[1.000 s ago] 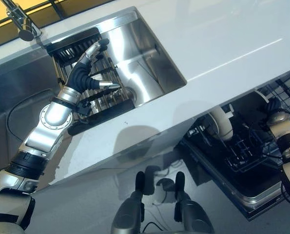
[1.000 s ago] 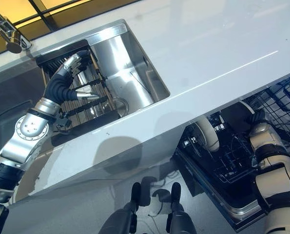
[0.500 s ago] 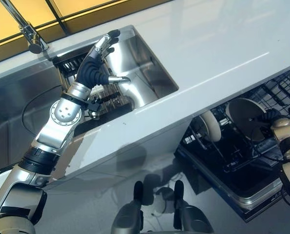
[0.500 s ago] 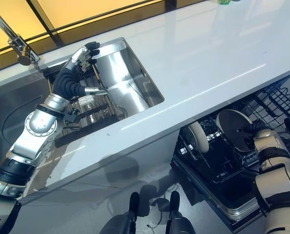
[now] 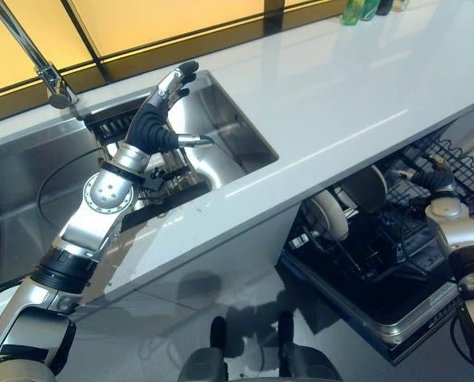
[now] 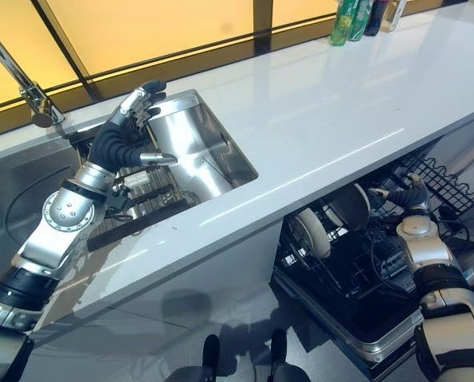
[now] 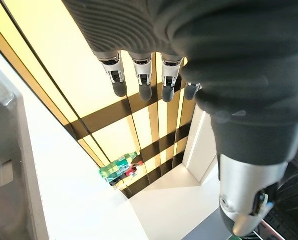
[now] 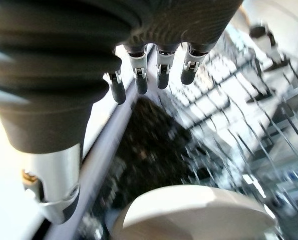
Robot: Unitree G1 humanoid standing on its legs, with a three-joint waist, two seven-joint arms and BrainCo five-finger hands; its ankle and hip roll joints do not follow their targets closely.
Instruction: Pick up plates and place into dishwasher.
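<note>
Left eye view had the left hand (image 5: 158, 116) raised over the steel sink (image 5: 235, 131), its fingers straight and spread, thumb out to the side, holding nothing. Just below it, in the sink, a dark rack (image 5: 158, 171) lay partly hidden behind the wrist. Half a second before, that hand had been at nearly the same spot above the rack, though the camera itself had tipped upward since, bringing the green bottles (image 6: 350, 19) at the far end of the white counter (image 5: 356, 87) into sight; their labels were too small to read. The right hand (image 6: 410, 196) was low beside the open dishwasher (image 5: 388, 263), its fingers relaxed and apart in its own wrist view, empty. A moment earlier it had been against a round plate standing in the rack; now it had drawn back, and two plates (image 5: 329, 216) stood upright in the black wire basket (image 5: 452, 163), close to that hand on its inner side. One pale plate rim (image 8: 199, 212) showed just below the fingers in the right wrist view, the rack behind it blurred. The tap (image 5: 53, 79) stood beyond the left hand, its spout cut off at the edge.
</note>
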